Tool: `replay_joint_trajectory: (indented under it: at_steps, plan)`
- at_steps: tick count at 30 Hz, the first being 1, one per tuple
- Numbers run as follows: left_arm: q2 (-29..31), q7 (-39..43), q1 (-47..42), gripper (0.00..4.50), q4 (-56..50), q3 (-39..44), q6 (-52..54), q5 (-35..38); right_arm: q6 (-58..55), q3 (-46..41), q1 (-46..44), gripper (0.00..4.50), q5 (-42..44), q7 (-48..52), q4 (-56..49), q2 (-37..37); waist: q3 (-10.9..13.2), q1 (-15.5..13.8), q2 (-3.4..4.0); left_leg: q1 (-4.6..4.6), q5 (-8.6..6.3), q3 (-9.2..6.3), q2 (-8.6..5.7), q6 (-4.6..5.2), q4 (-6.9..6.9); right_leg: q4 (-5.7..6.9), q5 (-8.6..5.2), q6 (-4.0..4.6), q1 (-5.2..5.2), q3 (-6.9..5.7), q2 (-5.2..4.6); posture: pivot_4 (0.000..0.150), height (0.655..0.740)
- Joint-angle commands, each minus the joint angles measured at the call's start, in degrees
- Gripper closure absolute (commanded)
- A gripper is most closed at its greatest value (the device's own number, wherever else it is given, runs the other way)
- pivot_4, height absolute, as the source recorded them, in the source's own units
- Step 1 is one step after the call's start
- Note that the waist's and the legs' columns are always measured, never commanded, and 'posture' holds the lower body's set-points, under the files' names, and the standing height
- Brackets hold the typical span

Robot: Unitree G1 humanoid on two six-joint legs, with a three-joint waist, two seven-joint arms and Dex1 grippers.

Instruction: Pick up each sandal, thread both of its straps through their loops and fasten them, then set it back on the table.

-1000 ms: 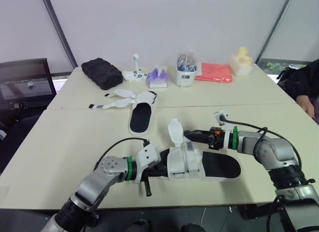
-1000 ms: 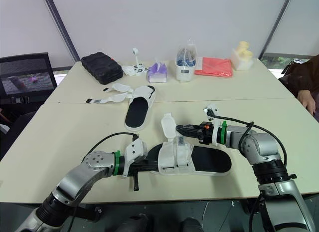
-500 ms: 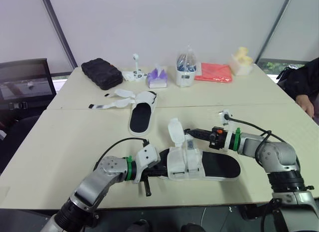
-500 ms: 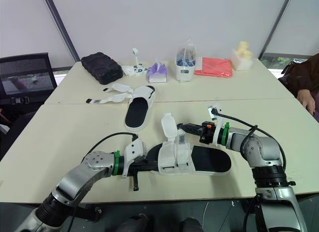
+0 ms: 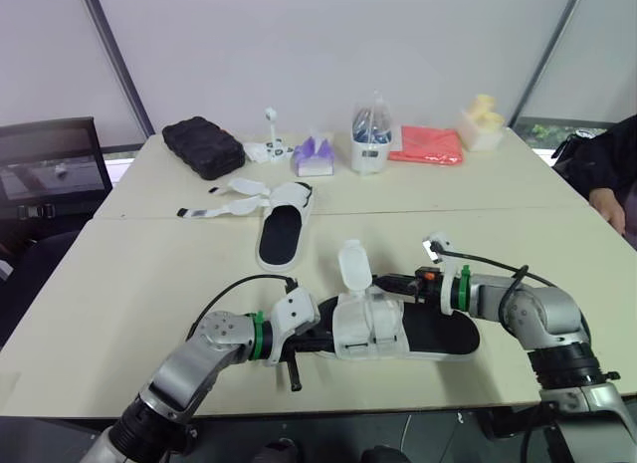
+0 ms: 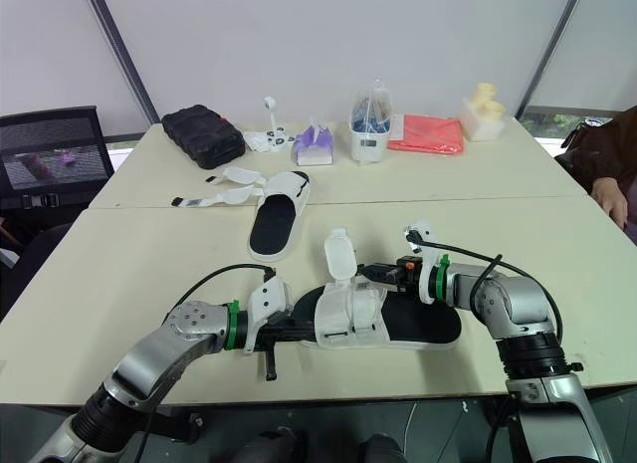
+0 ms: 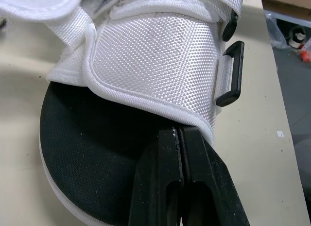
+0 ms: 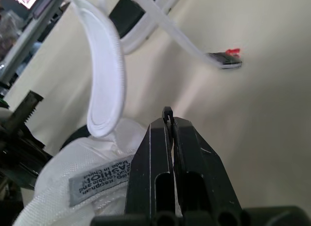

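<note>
The near sandal (image 5: pixel 370 329) lies flat on the tabletop (image 5: pixel 139 284), closer to the robot than the second sandal (image 5: pixel 283 227), with one strap (image 5: pixel 351 267) standing upright. The left gripper (image 7: pixel 179 131), fingers pressed together, rests on its black footbed at the white upper's edge. The right gripper (image 8: pixel 167 120), fingers also pressed together, points at the strap's base.

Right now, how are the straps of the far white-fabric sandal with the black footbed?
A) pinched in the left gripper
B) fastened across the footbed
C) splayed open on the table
C: on the far sandal both white straps lie splayed flat on the beige table, leaving the black footbed bare.
</note>
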State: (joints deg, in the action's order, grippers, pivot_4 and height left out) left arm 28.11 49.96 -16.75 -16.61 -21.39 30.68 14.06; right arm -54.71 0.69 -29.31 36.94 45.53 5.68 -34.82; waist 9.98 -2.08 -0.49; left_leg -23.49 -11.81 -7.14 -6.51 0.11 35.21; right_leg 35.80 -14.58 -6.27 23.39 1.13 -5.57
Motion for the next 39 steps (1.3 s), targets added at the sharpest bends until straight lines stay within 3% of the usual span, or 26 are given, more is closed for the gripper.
replay_joint_trajectory:
  at_steps: [1, 27, 30, 36, 37, 39]
  plan:
    - [0.4, 0.1, 0.0, 4.50, 0.0, -0.3, 0.1, -0.7, -0.1, 1.6, 0.0, 4.48, -2.5, 0.5, -0.1, -0.7, 0.0, 0.0, 0.00, 0.00, 0.00, 0.00, 0.00, 0.00, 0.00, 0.00, 0.00, 0.00, 0.00, 0.00, 0.00, 0.150, 0.7400]
    - [-1.0, 0.3, -0.1, 4.50, 1.3, -1.1, -1.2, -1.2, -5.1, 2.2, -1.1, 4.48, -7.1, -0.9, 1.5, -1.2, -0.1, -0.2, -0.06, 0.11, 0.00, 0.00, -0.01, -0.01, 0.05, 0.01, -0.01, 0.01, -0.16, -0.01, -0.01, 0.150, 0.7400]
    - [-0.9, 0.9, -0.5, 4.50, 1.8, -1.2, -1.6, -1.6, -4.0, 0.8, -1.4, 3.48, -7.0, -1.3, 1.8, -0.6, -0.1, -0.2, -0.06, 0.11, 0.00, -0.01, -0.01, 0.00, 0.05, 0.01, -0.01, 0.02, -0.16, -0.01, -0.02, 0.150, 0.7400]
    - [-0.6, 1.9, -1.5, 4.50, 2.9, -0.8, -2.2, -1.9, -3.3, -0.9, -1.6, 0.38, -7.2, -1.3, 1.9, -0.1, -0.1, -0.1, -0.05, 0.09, 0.00, -0.01, -0.01, -0.01, 0.00, 0.01, 0.00, 0.00, -0.07, -0.01, -0.01, 0.150, 0.7400]
    - [-0.6, 1.9, -1.4, 4.50, 2.7, -0.7, -2.1, -1.8, -2.2, -1.5, -1.9, 0.02, -7.4, -0.9, 2.4, -0.5, -0.1, -0.1, -0.05, 0.09, 0.00, -0.01, -0.01, -0.01, 0.00, 0.01, 0.00, 0.00, -0.08, -0.01, -0.01, 0.150, 0.7400]
    - [-0.5, 1.9, -1.3, 4.50, 2.5, -0.6, -2.0, -1.7, -0.8, -2.1, -2.3, 0.02, -7.6, -0.4, 2.9, -0.9, -0.1, -0.1, -0.05, 0.09, 0.00, -0.01, -0.01, -0.01, 0.01, 0.01, 0.00, 0.00, -0.09, -0.01, -0.01, 0.150, 0.7400]
